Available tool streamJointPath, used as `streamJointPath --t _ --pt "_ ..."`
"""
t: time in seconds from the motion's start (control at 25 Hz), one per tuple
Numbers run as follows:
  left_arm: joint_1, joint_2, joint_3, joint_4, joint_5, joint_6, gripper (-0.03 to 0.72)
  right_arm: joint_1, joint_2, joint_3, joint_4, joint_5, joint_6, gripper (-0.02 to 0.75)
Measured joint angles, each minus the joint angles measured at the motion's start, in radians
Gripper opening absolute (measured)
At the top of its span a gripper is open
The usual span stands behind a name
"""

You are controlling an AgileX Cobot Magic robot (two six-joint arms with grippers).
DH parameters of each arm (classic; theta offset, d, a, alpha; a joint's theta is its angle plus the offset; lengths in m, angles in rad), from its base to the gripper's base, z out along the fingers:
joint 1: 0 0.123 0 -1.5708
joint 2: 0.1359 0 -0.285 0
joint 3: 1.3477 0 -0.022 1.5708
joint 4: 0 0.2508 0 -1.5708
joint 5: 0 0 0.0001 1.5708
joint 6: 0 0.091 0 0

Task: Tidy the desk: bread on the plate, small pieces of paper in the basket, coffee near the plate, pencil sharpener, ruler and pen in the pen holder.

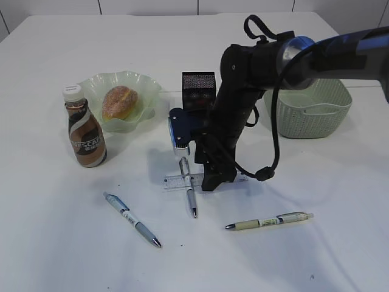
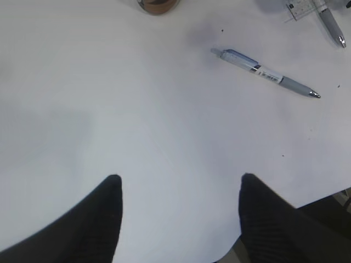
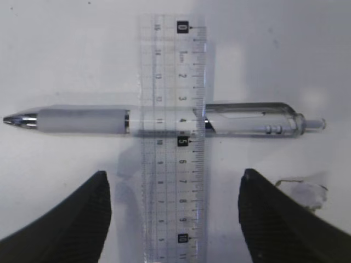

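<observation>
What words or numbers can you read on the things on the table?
"NESCAFE", on the brown coffee bottle with a white cap.
"0", "5", "10", in black squares, with small "1" to "9" between, on the clear plastic ruler.
Print on the blue-and-white pen: too small to read.

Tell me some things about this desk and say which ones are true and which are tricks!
1. The bread is on the plate. True.
2. The coffee is lying on its side. False: it stands upright, left of the plate.
3. The ruler lies across a pen. True: in the right wrist view they cross, and the ruler appears to lie on top.
4. The right gripper is holding the ruler. False: its jaws are open on either side of the ruler, not closed on it.
5. Only one pen is on the desk. False: the exterior view shows three.
</observation>
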Motion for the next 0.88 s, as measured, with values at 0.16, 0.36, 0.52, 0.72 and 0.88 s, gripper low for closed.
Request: streamJointPath --t 0.16,0.36,0.52,0.72,0.88 --pt "0.000 0.000 0.000 0.000 -0.004 0.000 0.466 0.000 0.001 -0.002 0.000 -0.011 0.000 0.564" --pt "0.000 0.000 0.000 0.000 -0.005 0.000 0.466 0.000 0.001 -0.005 0.000 -0.020 0.000 0.564" --pt "0.000 0.000 0.000 0.000 -0.005 0.000 0.466 0.000 0.001 -0.007 0.003 -0.022 0.000 0.564" --pt "0.000 0.000 0.000 0.000 -0.005 0.000 0.466 0.000 0.001 -0.007 0.016 -0.022 -0.002 0.564" --pt "0.000 0.000 0.000 0.000 -0.005 0.000 0.466 0.000 0.001 -0.008 0.031 -0.013 -0.004 0.564"
